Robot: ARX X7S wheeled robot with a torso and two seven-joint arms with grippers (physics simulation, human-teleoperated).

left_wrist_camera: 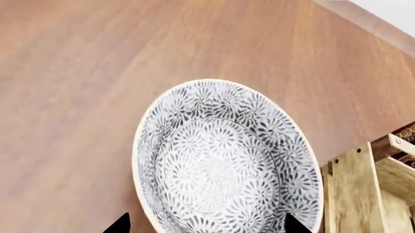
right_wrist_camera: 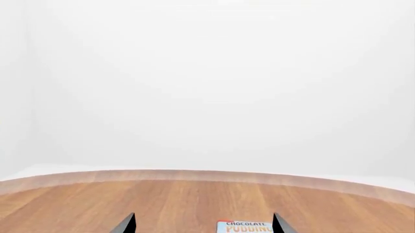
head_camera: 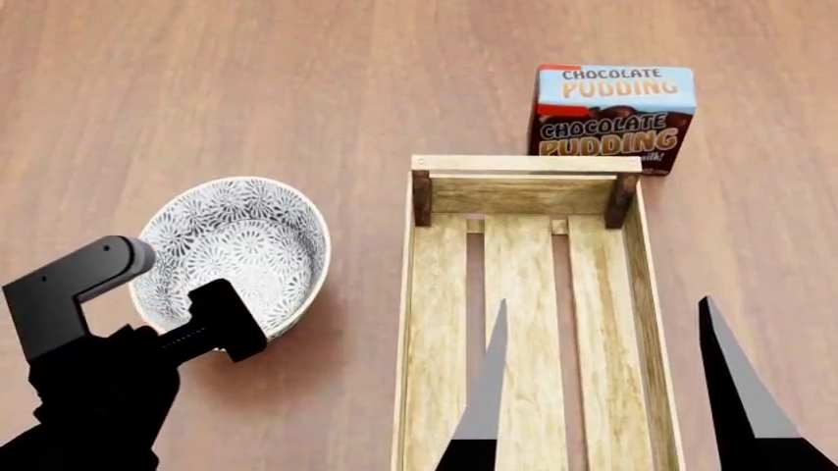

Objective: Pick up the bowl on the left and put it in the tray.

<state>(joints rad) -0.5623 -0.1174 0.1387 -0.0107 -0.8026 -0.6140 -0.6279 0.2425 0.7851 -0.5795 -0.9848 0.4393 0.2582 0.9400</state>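
On table left of tray (head_camera: 529, 324): bowl (head_camera: 235, 252), upright, just beside the tray wall, not in it. Left gripper (head_camera: 157, 319) at bowl's near rim, fingers wide, straddling the rim (contact unclear), nothing held. Right gripper (head_camera: 602, 392) open over tray, idle. Risks: thin sloped rim slips on closing; bowl tips or clips tray wall on transfer; right fingers block the drop; pudding box (head_camera: 611, 118) beyond, safe
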